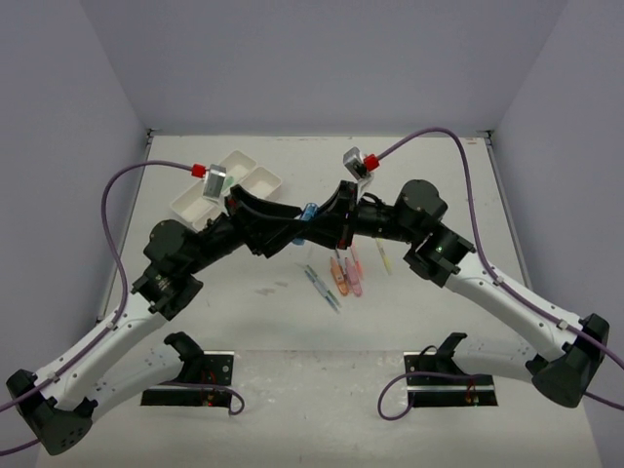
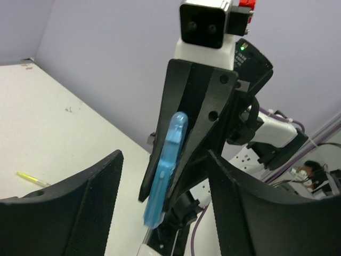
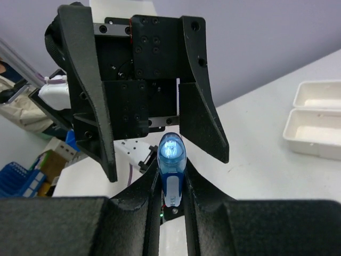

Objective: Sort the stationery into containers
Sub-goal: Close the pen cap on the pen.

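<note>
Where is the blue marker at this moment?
In the top view the blue marker is in the air above the middle of the table, clamped in the right gripper, its free end between the spread fingers of the left gripper.

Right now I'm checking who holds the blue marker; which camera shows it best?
The right wrist view: the blue marker stands pinched between the right hand's fingers, close and sharp. The left wrist view shows it side-on, the left hand spread open around it. The top view shows only a small blue speck.
</note>
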Controlling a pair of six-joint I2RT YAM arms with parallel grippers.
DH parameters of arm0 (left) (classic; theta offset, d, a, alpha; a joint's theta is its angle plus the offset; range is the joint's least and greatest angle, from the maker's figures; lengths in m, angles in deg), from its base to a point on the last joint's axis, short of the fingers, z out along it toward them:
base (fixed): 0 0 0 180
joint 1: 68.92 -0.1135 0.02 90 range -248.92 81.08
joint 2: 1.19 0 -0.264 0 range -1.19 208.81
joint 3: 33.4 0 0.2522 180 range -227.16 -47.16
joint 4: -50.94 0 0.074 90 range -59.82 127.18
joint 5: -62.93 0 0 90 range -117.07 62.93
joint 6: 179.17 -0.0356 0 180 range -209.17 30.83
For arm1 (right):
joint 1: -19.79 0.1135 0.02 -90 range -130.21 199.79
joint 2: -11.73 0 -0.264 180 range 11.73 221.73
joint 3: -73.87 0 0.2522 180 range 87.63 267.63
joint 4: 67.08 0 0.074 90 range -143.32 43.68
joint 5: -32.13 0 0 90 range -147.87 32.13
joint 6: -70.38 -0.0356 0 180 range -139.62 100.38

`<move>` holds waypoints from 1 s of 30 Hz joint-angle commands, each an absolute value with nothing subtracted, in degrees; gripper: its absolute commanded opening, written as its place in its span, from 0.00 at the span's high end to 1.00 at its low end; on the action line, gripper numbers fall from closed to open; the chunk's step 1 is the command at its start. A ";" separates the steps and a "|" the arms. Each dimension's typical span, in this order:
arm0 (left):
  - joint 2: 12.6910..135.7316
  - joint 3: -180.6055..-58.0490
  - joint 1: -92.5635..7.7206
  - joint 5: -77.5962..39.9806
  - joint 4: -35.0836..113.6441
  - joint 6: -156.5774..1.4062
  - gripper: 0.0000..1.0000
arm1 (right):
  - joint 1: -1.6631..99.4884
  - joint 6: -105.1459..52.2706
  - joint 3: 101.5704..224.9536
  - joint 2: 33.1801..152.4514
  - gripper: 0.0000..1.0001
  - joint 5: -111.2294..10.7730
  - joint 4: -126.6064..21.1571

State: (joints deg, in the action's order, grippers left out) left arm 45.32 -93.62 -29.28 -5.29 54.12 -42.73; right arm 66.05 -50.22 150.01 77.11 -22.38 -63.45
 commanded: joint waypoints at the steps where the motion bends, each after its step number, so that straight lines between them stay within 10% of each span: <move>1: 45.99 -96.56 -29.11 0.06 46.38 -48.61 0.37 | 66.02 -44.88 148.85 73.53 1.00 -20.19 -66.24; 30: 51.26 -99.91 -29.54 14.82 51.57 -53.50 0.78 | 66.10 -30.87 156.60 75.10 1.00 -9.79 -40.59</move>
